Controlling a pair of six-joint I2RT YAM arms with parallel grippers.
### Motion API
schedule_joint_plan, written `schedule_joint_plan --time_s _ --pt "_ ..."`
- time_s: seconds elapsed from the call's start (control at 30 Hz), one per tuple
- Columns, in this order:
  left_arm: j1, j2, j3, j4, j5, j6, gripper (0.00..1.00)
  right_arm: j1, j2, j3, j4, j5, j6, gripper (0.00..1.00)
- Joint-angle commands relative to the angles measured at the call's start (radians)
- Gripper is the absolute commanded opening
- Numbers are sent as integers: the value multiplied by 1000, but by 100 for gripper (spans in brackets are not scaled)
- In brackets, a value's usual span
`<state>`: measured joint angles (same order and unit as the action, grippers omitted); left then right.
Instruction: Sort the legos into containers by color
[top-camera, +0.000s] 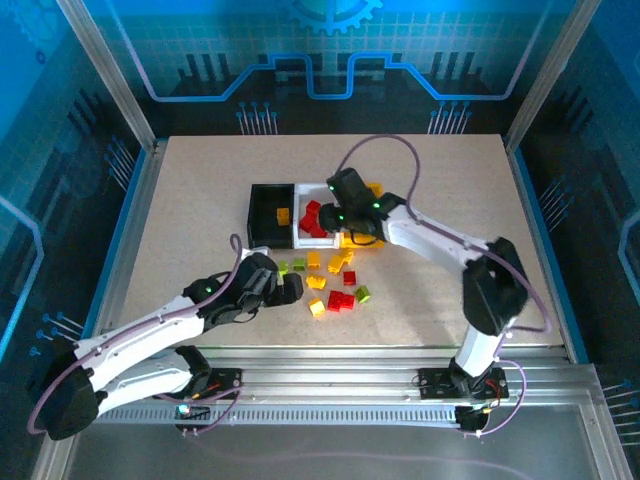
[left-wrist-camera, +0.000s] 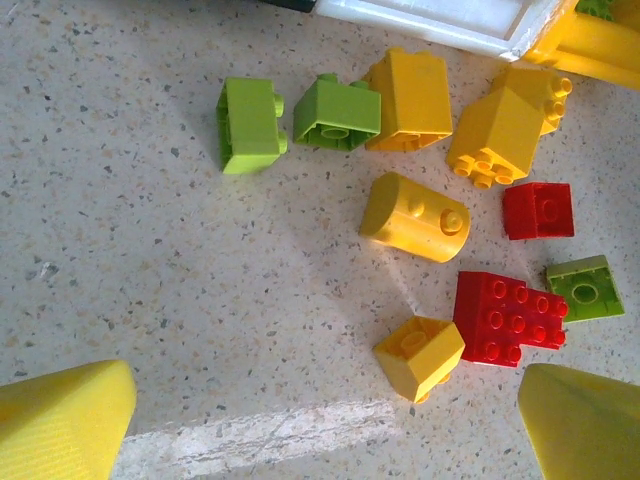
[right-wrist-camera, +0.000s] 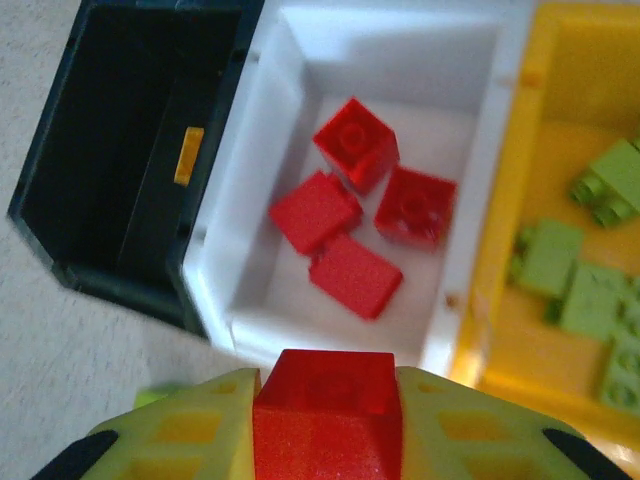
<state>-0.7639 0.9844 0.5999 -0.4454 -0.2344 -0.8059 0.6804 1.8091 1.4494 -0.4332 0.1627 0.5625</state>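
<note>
At white bin (right-wrist-camera: 240, 200) near edge: R pincer (right-wrist-camera: 326, 430) clamped on red brick (right-wrist-camera: 326, 395); R wrist cam shows 4 more reds (right-wrist-camera: 318, 210) inside. L pincer (left-wrist-camera: 325, 405) spread wide, empty; loose bricks (left-wrist-camera: 415, 218) on surface (left-wrist-camera: 150, 280) just ahead.

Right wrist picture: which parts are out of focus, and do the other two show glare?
Right wrist: the red brick in the right gripper is soft, the green bricks blurred. Left wrist: sharp, with a pale streak, perhaps glare, on the table. Top external: even light, no glare.

Robot lab cell: aluminium frame (top-camera: 108, 75), blue panels (top-camera: 450, 40).
</note>
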Motion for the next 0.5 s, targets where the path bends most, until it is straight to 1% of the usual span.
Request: schedule_joint_plan --time_s 0.0,0.13,0.23,0.3,0.37,0.47 --pt "-5 -26 -25 -31 18 -20 99 9 131 134 -22 30 -10 35" --pt "-5 -30 -28 -37 27 -12 99 8 264 265 -59 54 -10 38" --pt "-4 -26 -28 -36 35 -2 99 4 314 320 -79 57 -9 44" --pt "-5 -22 -28 -35 37 2 99 1 316 325 -69 48 -9 52" --pt "-5 -20 -29 -35 32 6 99 0 294 314 -50 40 -12 63" --pt "-4 -18 -29 -32 16 16 99 0 243 293 -38 37 -13 67"
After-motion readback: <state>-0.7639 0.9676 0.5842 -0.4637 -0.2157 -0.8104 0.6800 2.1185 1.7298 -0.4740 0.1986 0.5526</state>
